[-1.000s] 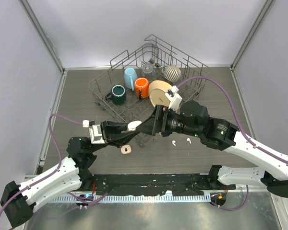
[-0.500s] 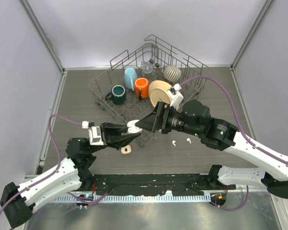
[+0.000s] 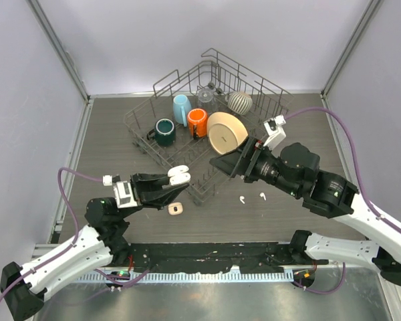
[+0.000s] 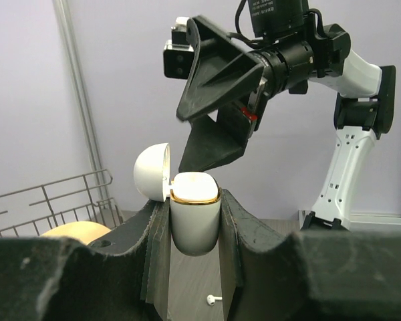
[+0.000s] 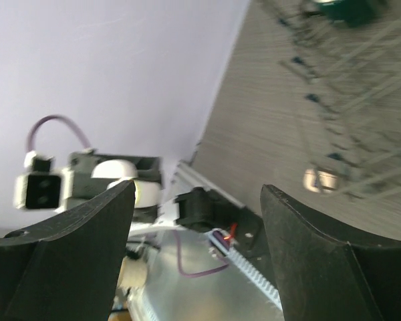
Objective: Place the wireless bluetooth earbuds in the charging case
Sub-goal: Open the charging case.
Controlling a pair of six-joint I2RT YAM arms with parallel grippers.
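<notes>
My left gripper (image 3: 177, 178) is shut on the white charging case (image 4: 195, 215), held upright above the table, its lid (image 4: 151, 172) flipped open to the left and a gold rim showing. In the top view the case (image 3: 178, 175) sits at the fingertips. Two white earbuds (image 3: 242, 198) (image 3: 262, 196) lie on the table right of it; one earbud (image 4: 212, 299) shows below the case in the left wrist view. My right gripper (image 3: 218, 162) is open and empty, above the table to the right of the case; the right wrist view (image 5: 197, 194) shows its jaws wide apart.
A wire dish rack (image 3: 254, 83) at the back holds a dark green mug (image 3: 165, 131), a blue cup (image 3: 181, 107), an orange mug (image 3: 198, 122), a beige plate (image 3: 226, 132) and a striped bowl (image 3: 240, 101). A small pinkish item (image 3: 176, 209) lies on the table below the case.
My right gripper has drawn back to the right, away from the case. My left arm has barely moved, still holding the case with its lid open.
</notes>
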